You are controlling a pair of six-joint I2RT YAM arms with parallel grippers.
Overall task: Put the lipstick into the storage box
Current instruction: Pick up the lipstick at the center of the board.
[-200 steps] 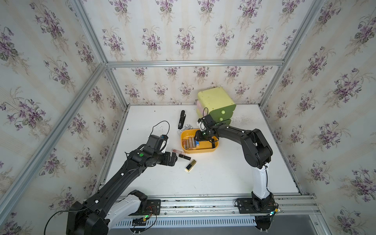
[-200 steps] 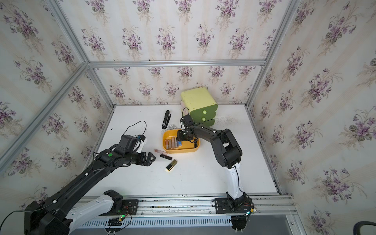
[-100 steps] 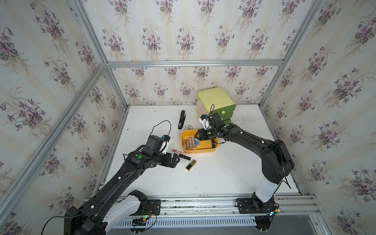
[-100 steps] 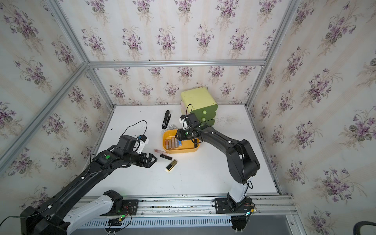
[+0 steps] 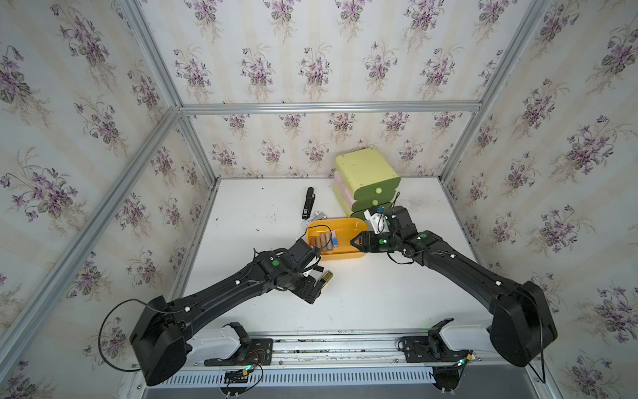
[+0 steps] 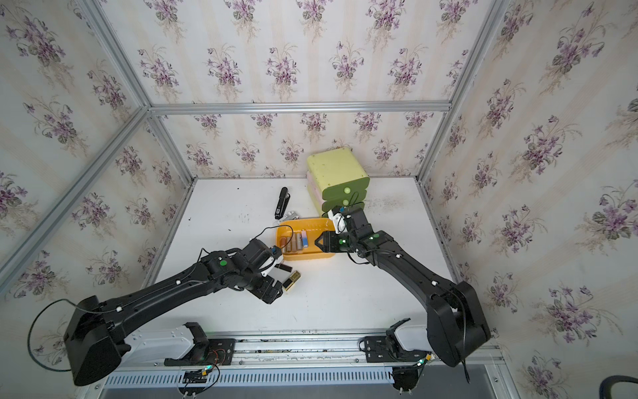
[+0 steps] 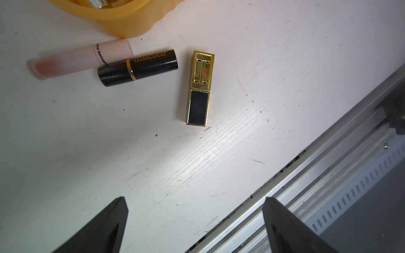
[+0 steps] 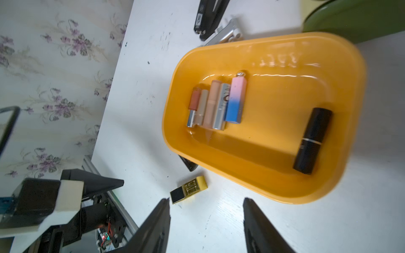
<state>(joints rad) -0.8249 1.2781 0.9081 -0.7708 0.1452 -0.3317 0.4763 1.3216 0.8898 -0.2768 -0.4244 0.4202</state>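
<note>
L gripper (image 7: 194, 198) is hovering wide open & empty over the table (image 7: 153, 153), prob. lining up on the gold square lipstick (image 7: 199, 87), black LESSXCOCO lipstick (image 7: 138, 68) & pink gloss tube (image 7: 76, 59) lying just outside the storage box (image 8: 274, 192), while R gripper (image 8: 206, 199) is hanging open, empty, by its rim w/ another black lipstick (image 8: 312, 141) lying inside

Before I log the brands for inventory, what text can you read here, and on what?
"LESSXCOCO": gold letters on the black lipstick on the table.
Pink gloss tube: black print, too blurred.
Orange tray: raised letters on its wall, unreadable.
Stapler: label too small to read.
</note>
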